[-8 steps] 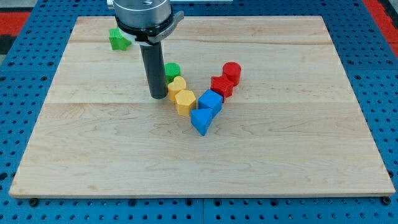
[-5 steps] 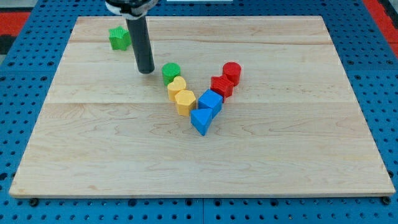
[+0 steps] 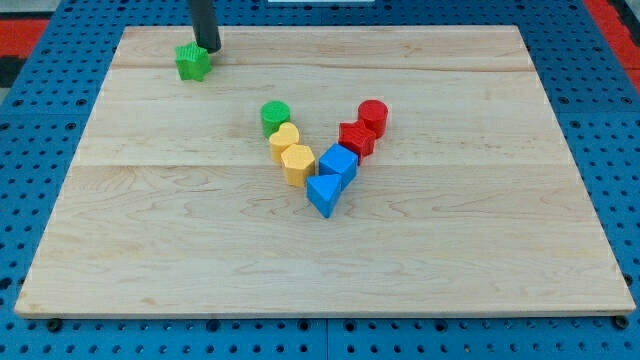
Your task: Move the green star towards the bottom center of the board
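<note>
The green star [image 3: 192, 62] lies near the top left corner of the wooden board [image 3: 150, 240]. My tip [image 3: 207, 46] stands just above and to the right of the star, close to it or touching its upper right edge; I cannot tell which. The rod rises out of the view's top.
A cluster sits at the board's middle: a green cylinder [image 3: 275, 115], a yellow heart [image 3: 285, 138], a yellow hexagon [image 3: 297, 162], a blue cube [image 3: 338, 163], a blue triangle [image 3: 322, 193], a red star [image 3: 355, 138] and a red cylinder [image 3: 372, 116].
My tip has moved from beside the yellow and green blocks at the middle up and left to the green star's upper right. No block has moved.
</note>
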Robot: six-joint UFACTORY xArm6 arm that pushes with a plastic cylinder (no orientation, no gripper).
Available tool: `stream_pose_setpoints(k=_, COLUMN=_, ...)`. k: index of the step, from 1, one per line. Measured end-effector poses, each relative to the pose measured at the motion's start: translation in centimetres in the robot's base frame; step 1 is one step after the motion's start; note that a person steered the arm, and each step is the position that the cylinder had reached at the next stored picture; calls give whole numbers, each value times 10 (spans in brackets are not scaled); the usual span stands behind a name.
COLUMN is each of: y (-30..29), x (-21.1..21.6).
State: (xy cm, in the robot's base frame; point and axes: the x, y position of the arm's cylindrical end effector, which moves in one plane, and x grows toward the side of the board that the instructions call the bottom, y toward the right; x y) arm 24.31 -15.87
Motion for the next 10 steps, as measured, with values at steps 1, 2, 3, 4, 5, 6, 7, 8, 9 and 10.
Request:
stream_pose_setpoints(k=1, y=-17, x=16)
stream_pose_setpoints(k=2, y=-36, x=31)
stream_pose_setpoints(k=3, y=-54, x=45)
stream_pose_setpoints(k=4, y=-74, x=45)
stream_pose_setpoints(k=5, y=-84, x=51)
stream_pose_setpoints(k=6, y=-81, x=76)
stream_pose_setpoints(k=7, y=-70, x=109)
stream_pose_setpoints(k=8, y=-56, x=142)
stream_pose_setpoints(k=9, y=-40, x=183)
stream_pose_setpoints(k=10, y=-22, x=224)
